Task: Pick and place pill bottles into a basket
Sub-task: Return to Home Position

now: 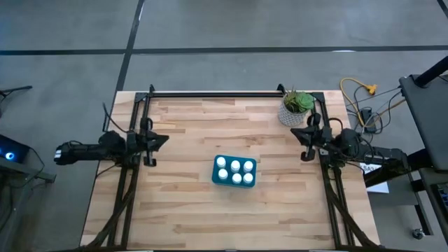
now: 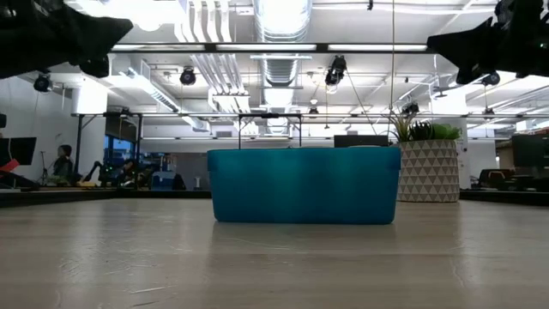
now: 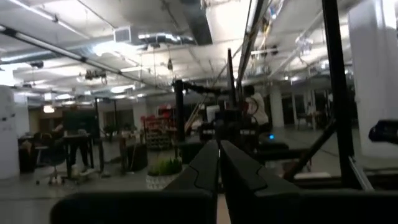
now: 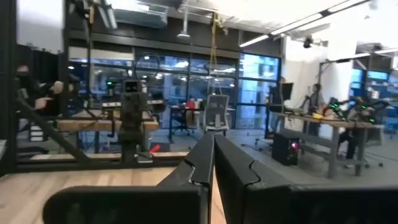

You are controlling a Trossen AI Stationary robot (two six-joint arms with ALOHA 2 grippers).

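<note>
The teal basket stands on the middle of the wooden table, and its near wall fills the centre of the low view. Several white-capped pill bottles stand upright inside it; in the low view the wall hides them. My left gripper is shut, drawn back at the table's left edge and held above the wood, its fingers closed together with nothing between them. My right gripper is shut as well, drawn back at the right edge, its fingers also closed on nothing. Both point toward the table's middle, far from the basket.
A white patterned plant pot with a green plant stands at the table's far right corner, close to my right gripper; it also shows in the low view. A black frame rail runs along the far edge. People sit in the room beyond.
</note>
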